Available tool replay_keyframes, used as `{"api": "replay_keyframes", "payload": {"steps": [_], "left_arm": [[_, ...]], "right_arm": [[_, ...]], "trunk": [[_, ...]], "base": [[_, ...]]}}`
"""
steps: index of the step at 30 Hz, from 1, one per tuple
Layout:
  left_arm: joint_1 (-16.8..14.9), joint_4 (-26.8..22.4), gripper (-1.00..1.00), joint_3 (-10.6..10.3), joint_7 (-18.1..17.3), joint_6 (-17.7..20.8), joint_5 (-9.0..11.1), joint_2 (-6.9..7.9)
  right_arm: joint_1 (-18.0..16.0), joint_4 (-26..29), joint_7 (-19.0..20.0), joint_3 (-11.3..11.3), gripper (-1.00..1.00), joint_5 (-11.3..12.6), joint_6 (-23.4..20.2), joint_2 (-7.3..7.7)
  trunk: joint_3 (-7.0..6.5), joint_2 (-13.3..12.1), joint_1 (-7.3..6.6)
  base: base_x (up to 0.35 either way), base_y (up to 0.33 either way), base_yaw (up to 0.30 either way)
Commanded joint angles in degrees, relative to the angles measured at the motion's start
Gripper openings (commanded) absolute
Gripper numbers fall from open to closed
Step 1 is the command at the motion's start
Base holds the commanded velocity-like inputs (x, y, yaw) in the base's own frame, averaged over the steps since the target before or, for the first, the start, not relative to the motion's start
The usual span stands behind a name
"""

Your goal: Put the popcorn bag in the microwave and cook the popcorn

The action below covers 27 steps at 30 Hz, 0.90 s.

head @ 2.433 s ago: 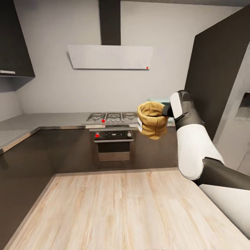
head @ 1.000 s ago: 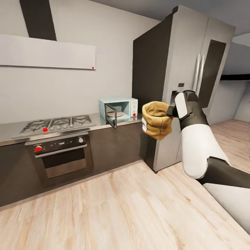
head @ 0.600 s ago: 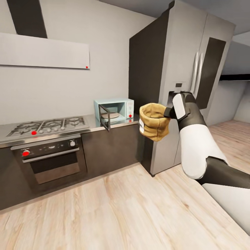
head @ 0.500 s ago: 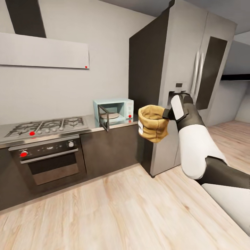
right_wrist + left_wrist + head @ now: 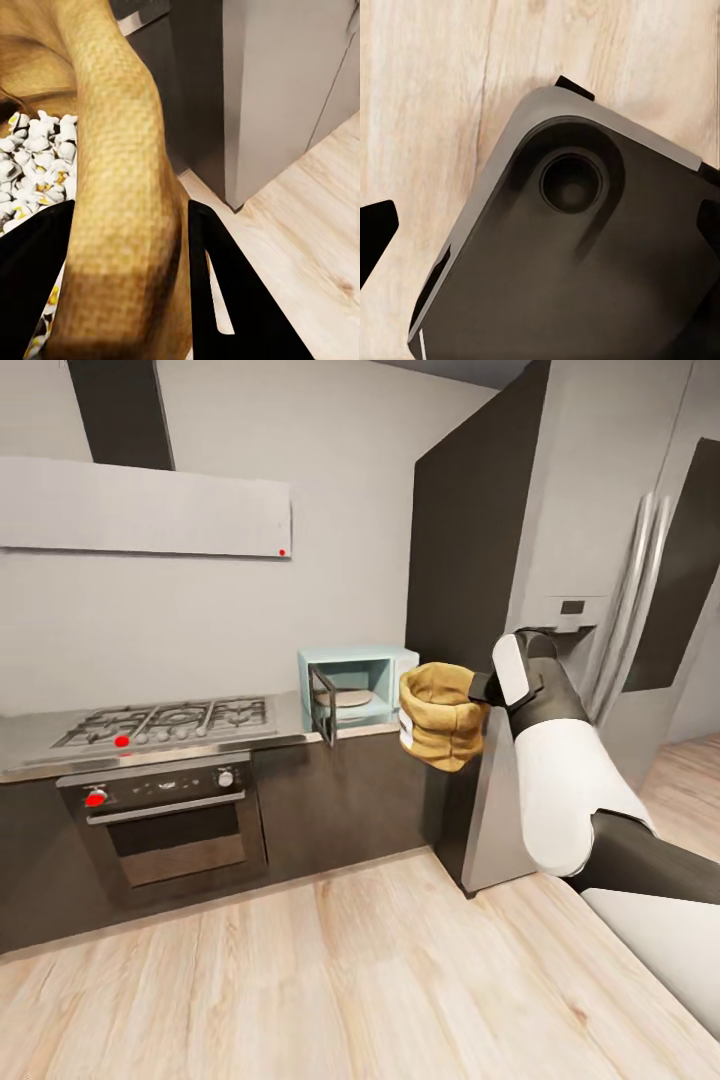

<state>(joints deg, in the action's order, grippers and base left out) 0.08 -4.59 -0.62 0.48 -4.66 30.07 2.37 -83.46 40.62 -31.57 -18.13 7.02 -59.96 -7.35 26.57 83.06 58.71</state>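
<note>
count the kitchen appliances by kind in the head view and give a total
microwave: 1
gas hob: 1
oven: 1
fridge: 1
hood: 1
total: 5

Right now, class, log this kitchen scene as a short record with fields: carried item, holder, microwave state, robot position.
carried item: popcorn bag, white kernels visible inside
holder: right pincer, fingers either side of the bag's wall
microwave state: microwave on the countertop, door open
robot position: on the wooden floor, away from the counter
left pincer: empty
</note>
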Motion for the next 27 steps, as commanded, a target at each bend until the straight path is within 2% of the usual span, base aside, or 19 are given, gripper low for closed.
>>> {"api": "replay_keyframes", "payload": {"steps": [1, 18, 27], "left_arm": [[0.01, -0.07, 1.0, -0.08, 0.05, -0.09, 0.18, 0.0], [0.01, -0.08, 1.0, -0.08, 0.05, -0.09, 0.34, 0.0], [0.01, -0.06, 1.0, -0.05, 0.05, -0.09, 0.34, -0.01]], "right_arm": [[-0.04, 0.07, -0.59, -0.16, -1.0, 0.62, -0.04, -0.03], [-0.04, 0.07, -0.59, -0.16, -1.0, 0.27, -0.04, 0.13], [-0.04, 0.07, -0.7, -0.23, -1.0, 0.15, -0.04, 0.43]], "trunk": [[0.06, 0.02, 0.02], [0.06, 0.02, 0.02], [0.06, 0.02, 0.02]], "base": [[0.244, -0.193, 0.269], [0.197, -0.226, 0.269], [0.15, -0.255, 0.025]]}}
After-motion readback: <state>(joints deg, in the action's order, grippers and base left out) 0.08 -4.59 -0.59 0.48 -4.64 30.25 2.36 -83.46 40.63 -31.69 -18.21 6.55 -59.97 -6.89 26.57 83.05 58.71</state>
